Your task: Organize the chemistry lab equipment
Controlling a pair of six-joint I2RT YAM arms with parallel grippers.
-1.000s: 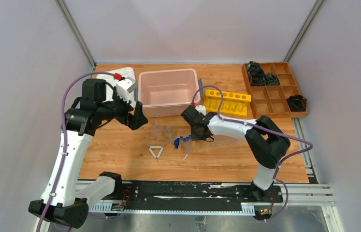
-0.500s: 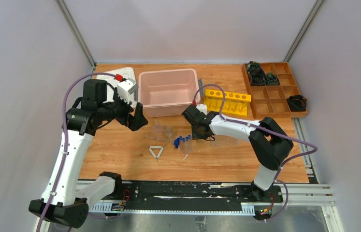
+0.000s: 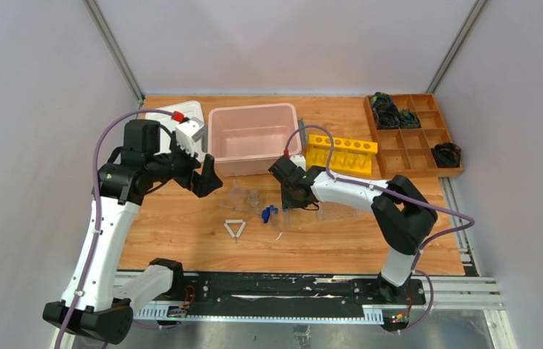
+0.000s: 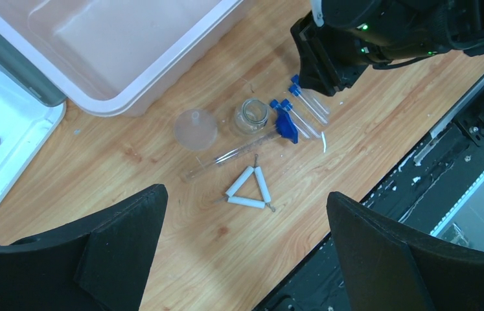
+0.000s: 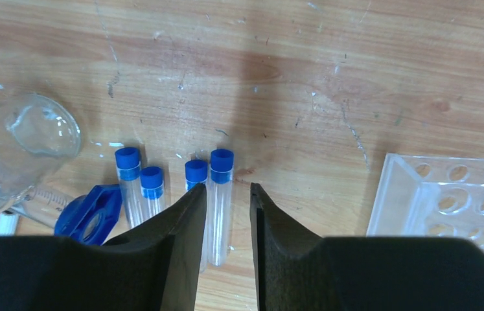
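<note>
Several clear tubes with blue caps (image 5: 221,194) lie side by side on the wood table. My right gripper (image 5: 227,188) hangs low over them, its jaws narrowly open, with the rightmost tube lying in the gap by the left finger. A clear tube tray (image 5: 446,194) sits to its right. A glass beaker (image 5: 19,155) and a blue clip (image 5: 90,214) lie to its left. My left gripper (image 4: 245,194) is wide open and empty, high above the white triangle frame (image 4: 249,189), thin rod (image 4: 232,153), beaker (image 4: 253,115) and clear funnel-like piece (image 4: 195,128).
A pink bin (image 3: 252,138) stands behind the items, with a yellow rack (image 3: 341,153) to its right. A wooden compartment box (image 3: 413,134) is at the back right, and a white tray (image 3: 181,120) at the back left.
My right gripper has shifted a little left and back, and now covers more of the blue-capped tubes. The left arm has not moved.
</note>
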